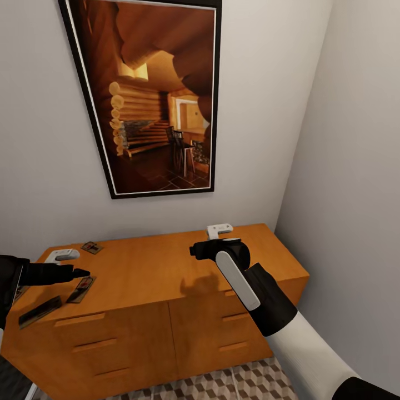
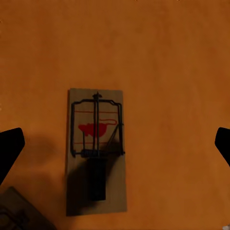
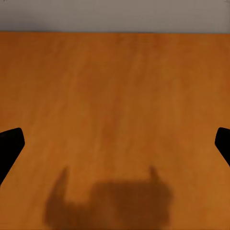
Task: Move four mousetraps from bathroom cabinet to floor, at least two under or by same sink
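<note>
Left gripper spread wide, empty, poised directly above one mousetrap lying flat on cabinet top, dark fingertips at either edge of left wrist view. Judged light, thin and stiff, wooden slab with wire bar and red bait mark; likely best pinched across long edges, clear of sprung wire, though low profile could let fingers slide off. Corner of second trap just beside. Further out in head view, another trap near back wall, long dark one at front edge. Right gripper also wide apart, holding nothing, over bare wood. Patterned bathroom floor below drawers
</note>
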### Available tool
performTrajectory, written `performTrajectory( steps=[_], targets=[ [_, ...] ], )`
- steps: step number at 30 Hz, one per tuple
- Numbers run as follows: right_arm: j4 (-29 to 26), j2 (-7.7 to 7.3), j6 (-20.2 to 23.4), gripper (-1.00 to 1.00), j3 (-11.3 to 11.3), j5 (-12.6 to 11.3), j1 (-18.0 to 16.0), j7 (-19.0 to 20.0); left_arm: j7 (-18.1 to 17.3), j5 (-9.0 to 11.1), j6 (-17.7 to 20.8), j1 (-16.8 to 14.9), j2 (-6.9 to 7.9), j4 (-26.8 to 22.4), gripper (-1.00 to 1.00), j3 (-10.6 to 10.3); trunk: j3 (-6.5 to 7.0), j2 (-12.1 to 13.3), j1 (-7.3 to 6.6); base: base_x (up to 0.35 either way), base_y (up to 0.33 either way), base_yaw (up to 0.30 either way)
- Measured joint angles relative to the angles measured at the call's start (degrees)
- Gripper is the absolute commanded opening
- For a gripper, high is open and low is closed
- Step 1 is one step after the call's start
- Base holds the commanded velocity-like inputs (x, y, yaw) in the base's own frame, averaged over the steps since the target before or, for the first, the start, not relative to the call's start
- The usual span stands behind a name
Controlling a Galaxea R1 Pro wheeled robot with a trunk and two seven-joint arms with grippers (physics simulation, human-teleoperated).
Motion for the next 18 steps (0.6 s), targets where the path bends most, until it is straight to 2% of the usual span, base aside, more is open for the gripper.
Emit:
performTrajectory(
  steps=[10, 13, 16, 18],
  targets=[
    [-0.1, 0.04, -0.1, 1.00, 0.0, 0.2, 0.1, 0.1, 0.0, -0.1, 0.0, 0.0, -0.11, 0.2, 1.00, -0.1, 0.00, 0.0, 0.00, 0.004, 0.003, 0.000],
    [0.9, -0.93, -1.0, 1.00, 0.0, 1.3, 1.0, 0.3, 1.0, -0.9, 0.5, -0.1, -1.07, 0.9, 1.00, -0.8, 0.00, 0.0, 0.00, 0.000, 0.000, 0.000],
    [1.9, -1.62, -1.9, 1.00, -0.1, 1.1, 1.9, 0.2, 2.0, -0.9, 0.4, -0.1, -2.04, 0.6, 1.00, -0.7, 0.00, 0.0, 0.00, 0.000, 0.000, 0.000],
    [2.5, -1.22, -2.0, 1.00, -0.1, 0.8, 1.3, 0.1, 2.3, -1.1, 0.1, -0.1, -1.39, 0.1, 1.00, -0.7, 0.00, 0.0, 0.00, 0.000, 0.000, 0.000]
  ],
)
